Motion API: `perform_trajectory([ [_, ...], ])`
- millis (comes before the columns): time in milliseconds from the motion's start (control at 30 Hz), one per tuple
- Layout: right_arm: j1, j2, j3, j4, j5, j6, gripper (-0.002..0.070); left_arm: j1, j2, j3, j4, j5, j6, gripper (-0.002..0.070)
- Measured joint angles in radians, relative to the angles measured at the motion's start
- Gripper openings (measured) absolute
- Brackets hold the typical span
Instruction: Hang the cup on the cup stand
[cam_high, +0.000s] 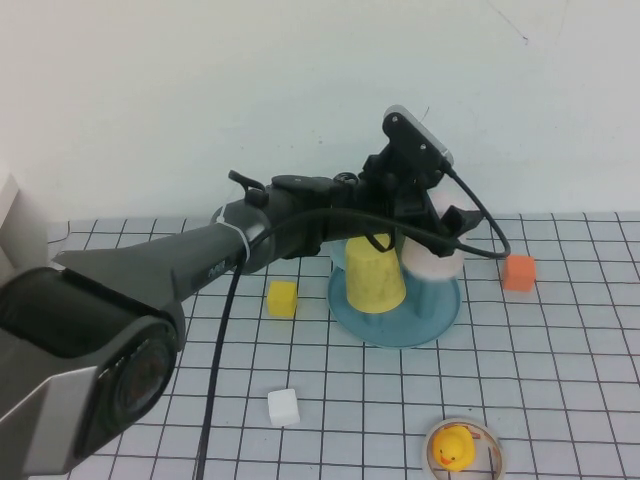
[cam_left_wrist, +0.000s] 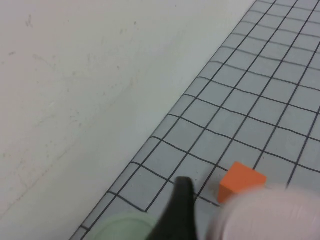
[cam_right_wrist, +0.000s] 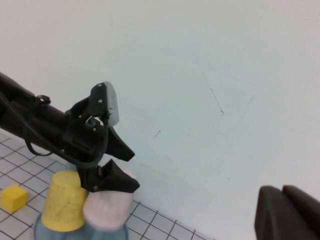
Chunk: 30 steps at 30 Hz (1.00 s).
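L arm (cam_high: 110, 300) filled the near foreground of high view, reaching fwd across the grid table (cam_high: 560, 340). At its tip the left gripper (cam_high: 437, 222) sat over the back-right of the cup stand (cam_high: 440, 310), jaws spread wide either side of the cup (cam_high: 434, 262). R wrist view showed it best: two dark fingers (cam_right_wrist: 119, 181) straddling the cup's (cam_right_wrist: 108, 207) upturned base, looked apart from it or barely touching, not squeezing. L wrist view only gave a blurred pink edge of cup (cam_left_wrist: 270, 215), one dark finger (cam_left_wrist: 180, 210) and the orange block (cam_left_wrist: 240, 181) beyond.

Cup was upside down on the stand, presumably over a peg (peg hidden), just beside the yellow cup (cam_high: 374, 276), also inverted there. Looked hung already, so prob. release/retreat stage.

Handling, judged: thin plastic tumbler, light, stiff-ish but walls flex if pinched hard; smooth tapered sides so slippery, tends to slide out toward the narrow end. Best hold across the body near the base end w/ moderate squeeze, no handle to use. Not fragile. Light enough to tip or lift off peg if a finger snagged it on exit, so a straight-up exit seemed safest.

Right gripper (cam_right_wrist: 287, 212) was parked well away, only in its own view, jaws closed, empty.

Other stuff: yellow block (cam_high: 282, 298), white block (cam_high: 283, 407), duck dish (cam_high: 463, 446) nearer the front edge.
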Motion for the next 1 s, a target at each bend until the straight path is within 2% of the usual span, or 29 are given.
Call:
perform_trajectory([
  [100,0.000,0.000,0.000,0.000,0.012,0.000,-0.0001,0.000,-0.004,0.000,0.000,-0.026,0.000,0.0665],
  [167,0.000,0.000,0.000,0.000,0.023,0.000,-0.0001,0.000,-0.020,0.000,0.000,-0.040,0.000,0.0680],
  [233,0.000,0.000,0.000,0.000,0.036,0.000,-0.0001,0.000,-0.047,0.000,0.000,-0.050,-0.002,0.0666],
  [333,0.000,0.000,0.000,0.000,0.120,0.002,-0.0001,0.000,-0.124,0.000,0.054,-0.085,-0.023,0.0552],
  [400,0.000,0.000,0.000,0.000,0.233,0.006,-0.0001,0.000,-0.190,0.000,0.146,-0.116,-0.049,0.0430],
  [533,0.000,0.000,0.000,0.000,0.484,-0.001,-0.0001,0.000,-0.358,0.000,0.353,-0.122,-0.136,0.0129],
  [600,0.000,0.000,0.000,-0.004,0.611,-0.003,-0.0001,0.000,-0.452,0.000,0.458,-0.103,-0.205,0.0055],
  [733,0.000,0.000,0.000,-0.014,0.794,-0.003,-0.0001,0.002,-0.612,-0.002,0.712,0.043,-0.376,0.0013],
  [1000,0.000,0.000,-0.002,-0.070,1.036,0.050,-0.0001,0.002,-0.871,-0.002,1.276,0.574,-0.873,0.0000],
])
